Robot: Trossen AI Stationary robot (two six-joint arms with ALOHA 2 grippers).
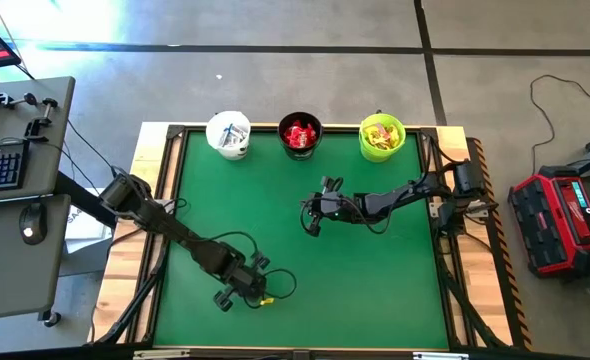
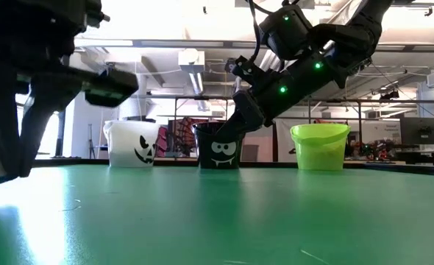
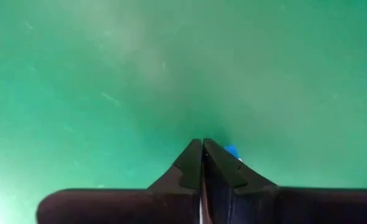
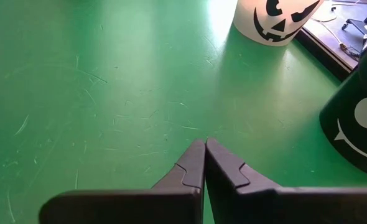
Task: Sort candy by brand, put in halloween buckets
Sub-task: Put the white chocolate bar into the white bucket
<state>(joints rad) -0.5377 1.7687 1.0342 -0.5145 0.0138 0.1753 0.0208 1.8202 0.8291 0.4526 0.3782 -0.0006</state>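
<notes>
Three halloween buckets stand in a row at the table's far edge: a white one [image 1: 228, 133] with pale candy, a black one [image 1: 300, 135] with red candy, and a lime green one [image 1: 382, 137] with yellow candy. Near the table's front edge, left of centre, my left gripper [image 1: 258, 292] points steeply down and is shut on a small candy. Of this candy only a blue bit [image 3: 232, 150] shows. My right gripper [image 1: 309, 216] hangs shut and empty over mid-table, short of the black bucket [image 4: 357, 124]. My left gripper pinches the candy between its two fingertips, coming from above and pointing steeply down. Only a blue corner [image 3: 232, 150] sticks out beside one fingertip [image 3: 224, 158]; the fingers hide the rest. The candy seems to be off the green table.
The green tabletop [image 1: 375, 290] lies bare between the grippers and the buckets. In the low view my right arm [image 2: 290, 81] stands in front of the black bucket [image 2: 221, 151]. A desk with a keyboard [image 1: 0, 165] stands left of the table, a red case [image 1: 560, 220] to the right.
</notes>
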